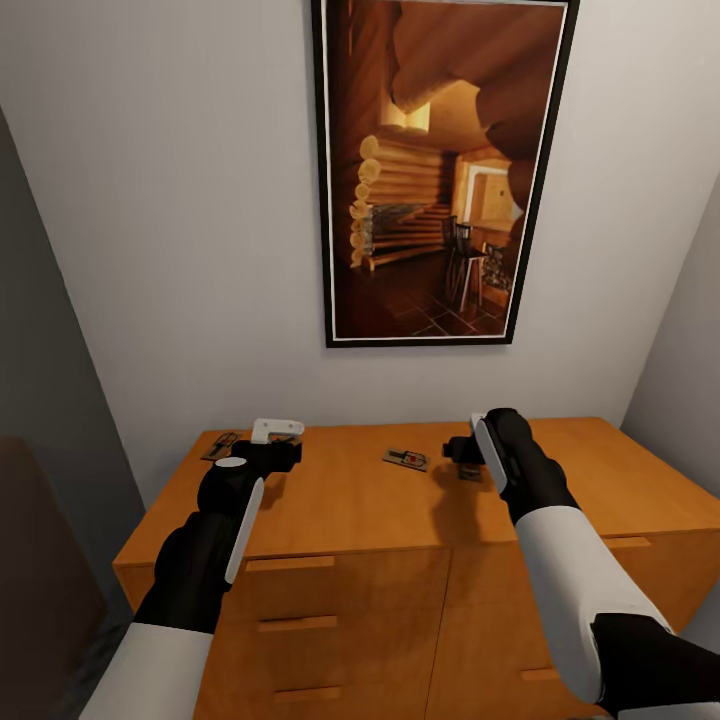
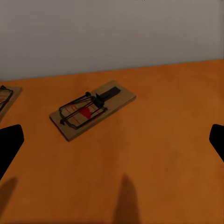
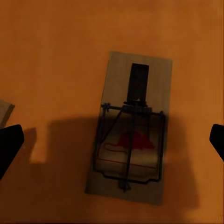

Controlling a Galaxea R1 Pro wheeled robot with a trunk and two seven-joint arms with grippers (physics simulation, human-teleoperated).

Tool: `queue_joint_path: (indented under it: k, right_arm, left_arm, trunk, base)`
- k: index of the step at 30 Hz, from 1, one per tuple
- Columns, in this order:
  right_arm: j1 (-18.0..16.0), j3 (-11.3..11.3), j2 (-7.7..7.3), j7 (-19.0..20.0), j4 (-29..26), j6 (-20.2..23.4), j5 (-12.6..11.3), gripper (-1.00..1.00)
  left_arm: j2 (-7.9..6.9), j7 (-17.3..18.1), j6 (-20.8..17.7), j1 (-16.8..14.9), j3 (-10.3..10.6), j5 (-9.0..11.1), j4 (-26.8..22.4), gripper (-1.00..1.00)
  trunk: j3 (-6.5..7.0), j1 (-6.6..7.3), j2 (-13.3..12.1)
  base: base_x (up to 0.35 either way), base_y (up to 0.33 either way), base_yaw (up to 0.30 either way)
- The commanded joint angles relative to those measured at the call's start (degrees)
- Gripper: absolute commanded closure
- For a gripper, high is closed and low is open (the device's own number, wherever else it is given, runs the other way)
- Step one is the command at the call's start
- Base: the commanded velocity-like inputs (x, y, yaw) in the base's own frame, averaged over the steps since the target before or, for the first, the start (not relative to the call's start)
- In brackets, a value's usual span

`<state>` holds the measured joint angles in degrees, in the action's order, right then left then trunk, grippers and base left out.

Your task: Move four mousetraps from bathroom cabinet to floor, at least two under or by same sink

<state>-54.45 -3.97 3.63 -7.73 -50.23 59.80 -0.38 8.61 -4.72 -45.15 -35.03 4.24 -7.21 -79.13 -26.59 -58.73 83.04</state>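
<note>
A grey-walled corner holds the cabinet [image 1: 400,520], mousetraps on top. One mousetrap [image 3: 132,128] lies flat under the spread right claw [image 1: 463,452]; the left claw [image 1: 275,440] (also spread) hovers nearby. A skewed pinch could skid the thin slab away.

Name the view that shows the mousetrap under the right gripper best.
The right wrist view: the mousetrap lies large and whole between the open fingers, its wire and red mark clear. In the head view the right gripper covers most of it. The left wrist view shows a different mousetrap.
</note>
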Motion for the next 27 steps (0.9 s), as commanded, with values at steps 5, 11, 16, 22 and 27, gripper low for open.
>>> queue_joint_path:
  k: [5,11,16,22,27]
  right_arm:
    - [0.0,-0.2,0.53,-0.2,0.0,0.2,-0.1,-1.00]
    - [0.0,-0.2,0.77,-0.2,0.0,0.2,-0.1,-1.00]
    - [0.0,-0.2,0.80,-0.1,0.0,0.2,-0.1,-1.00]
    - [0.0,-0.2,0.78,0.1,0.0,0.2,-0.1,-1.00]
    - [0.0,-0.2,0.77,0.2,0.0,0.2,-0.1,-1.00]
  left_arm:
    - [0.00,0.0,-0.3,0.0,0.1,-0.3,-0.1,-1.00]
    - [0.00,0.0,-0.3,0.0,0.1,-0.3,0.0,-1.00]
    - [0.00,0.0,-0.3,0.0,0.1,-0.3,-0.1,-1.00]
    - [0.00,0.0,-0.3,0.0,0.1,-0.3,0.0,-1.00]
    - [0.00,0.0,-0.3,0.0,0.1,-0.3,0.0,-1.00]
  trunk:
    - [-0.07,0.00,0.0]
    - [-0.07,0.00,0.0]
    - [-0.07,0.00,0.0]
    - [-0.07,0.00,0.0]
    - [-0.07,0.00,0.0]
  base:
    - [0.000,0.000,0.000]
    - [0.000,0.000,0.000]
    - [0.000,0.000,0.000]
    - [0.000,0.000,0.000]
    - [0.000,0.000,0.000]
